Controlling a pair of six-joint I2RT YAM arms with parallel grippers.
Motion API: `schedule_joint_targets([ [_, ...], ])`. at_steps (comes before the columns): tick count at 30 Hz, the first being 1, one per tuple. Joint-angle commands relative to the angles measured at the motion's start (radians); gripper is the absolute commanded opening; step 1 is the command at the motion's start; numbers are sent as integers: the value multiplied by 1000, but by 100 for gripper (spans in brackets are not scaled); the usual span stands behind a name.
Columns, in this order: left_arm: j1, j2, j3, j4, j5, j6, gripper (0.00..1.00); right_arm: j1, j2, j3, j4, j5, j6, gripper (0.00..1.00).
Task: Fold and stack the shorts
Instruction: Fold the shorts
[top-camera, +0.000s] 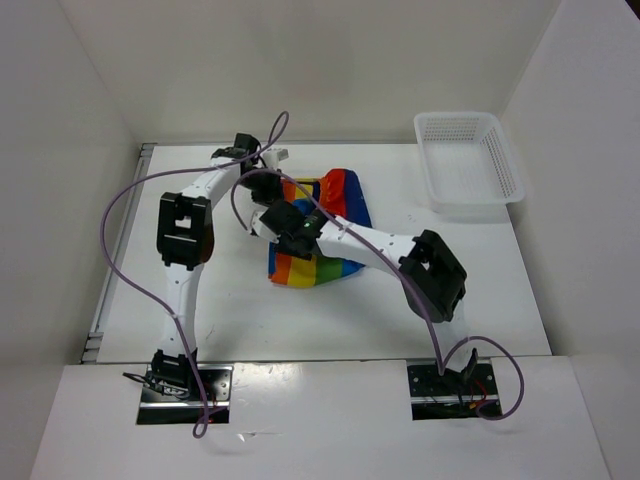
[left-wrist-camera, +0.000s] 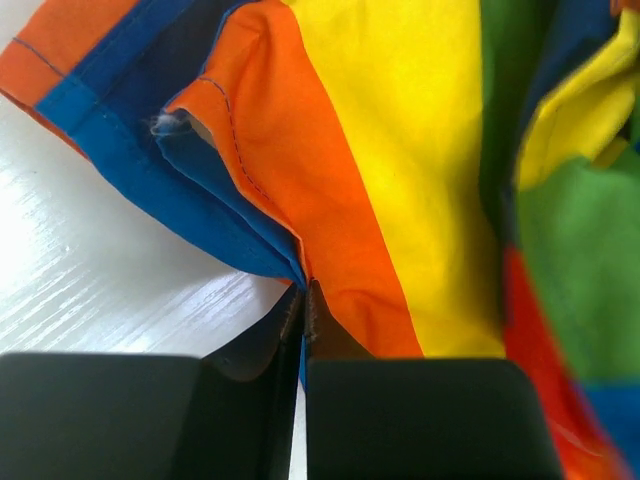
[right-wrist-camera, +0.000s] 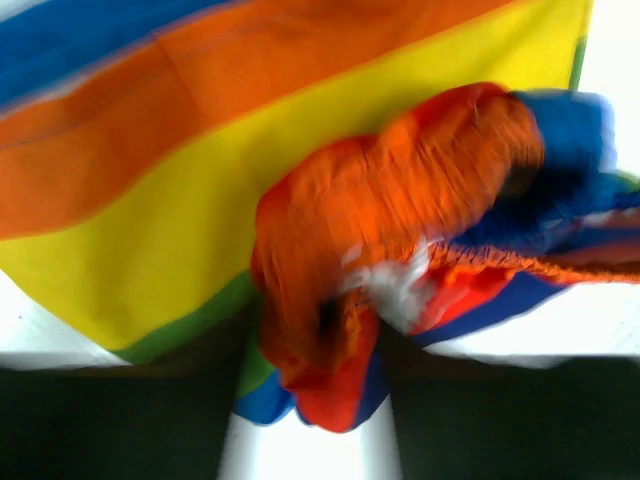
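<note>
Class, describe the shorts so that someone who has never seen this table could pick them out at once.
Find the white table. Near its middle lies one crumpled heap of soft cloth, the shorts. Their bold rainbow stripes set them apart from the plain white mesh basket at the far right corner.

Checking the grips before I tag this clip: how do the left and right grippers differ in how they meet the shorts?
The left gripper has its fingers pressed together on a thin edge of the shorts; the right gripper has its fingers apart with a thick bunch of cloth between them. The left plainly pinches; whether the right clamps its bunch is unclear in its blurred view. Both meet the same shorts.
</note>
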Motion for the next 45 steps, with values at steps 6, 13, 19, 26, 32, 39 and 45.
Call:
schedule_joint_targets([
  [6, -5, 23, 8, 13, -35, 5, 24, 9, -56, 217, 3, -127, 71, 94],
  [13, 38, -110, 8, 13, -107, 5, 51, -33, -306, 29, 203, -198, 91, 76],
  [19, 50, -254, -15, 8, -126, 5, 54, -198, -115, 145, 149, -201, 322, 60],
  [26, -8, -232, -116, -72, -92, 5, 54, -240, 66, 293, 171, -175, 505, 63],
  [32, -19, -202, -146, -72, -29, 5, 54, -249, 111, 313, 151, -210, 566, 66],
  [39, -28, -173, -178, -81, 41, 5, 54, -249, 153, 293, 151, -172, 606, 68],
  [45, -19, -164, -178, -81, 135, 5, 51, -249, 203, 302, 151, -92, 675, 68],
])
